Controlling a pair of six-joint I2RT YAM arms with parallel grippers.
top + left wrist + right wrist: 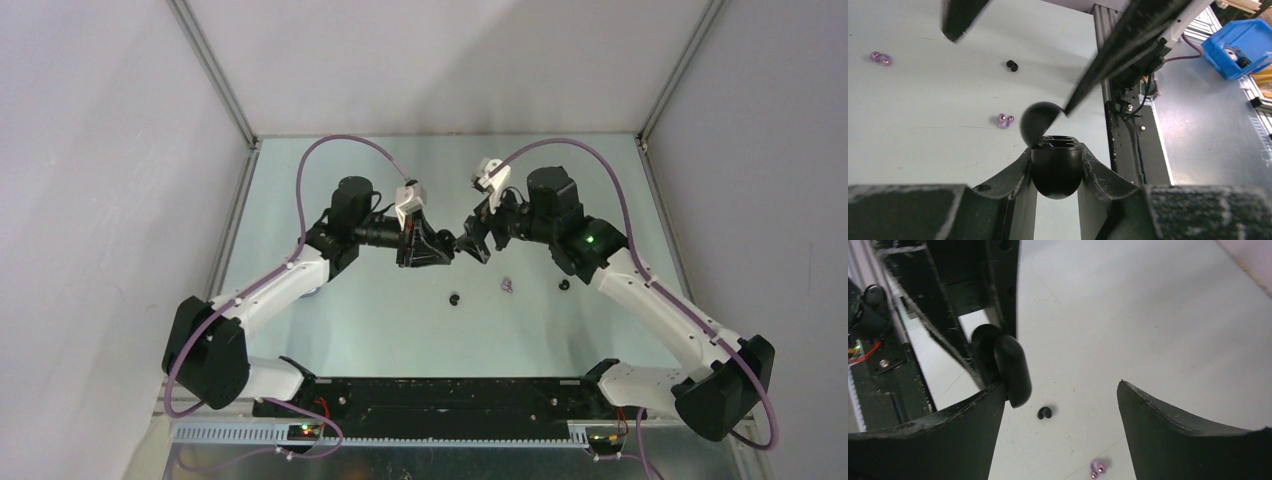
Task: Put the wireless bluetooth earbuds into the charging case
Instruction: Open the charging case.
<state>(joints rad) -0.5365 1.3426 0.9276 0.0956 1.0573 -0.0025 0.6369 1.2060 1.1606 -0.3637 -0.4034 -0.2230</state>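
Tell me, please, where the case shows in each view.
Top external: case mid-picture, where left gripper and right gripper meet; black on black, hard to make out.
Left wrist: low centre, lid open, clamped in the left gripper.
Right wrist: left of centre, by one right gripper finger.
Shared landmark: the purple bud nearest the case.

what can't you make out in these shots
- Left wrist view: inside the open charging case is too dark to tell whether a bud sits in it.
- Top view: the case is lost, black on black, between the left gripper and right gripper.
- Right wrist view: the purple earbud is tiny, near the bottom edge; shape unclear.
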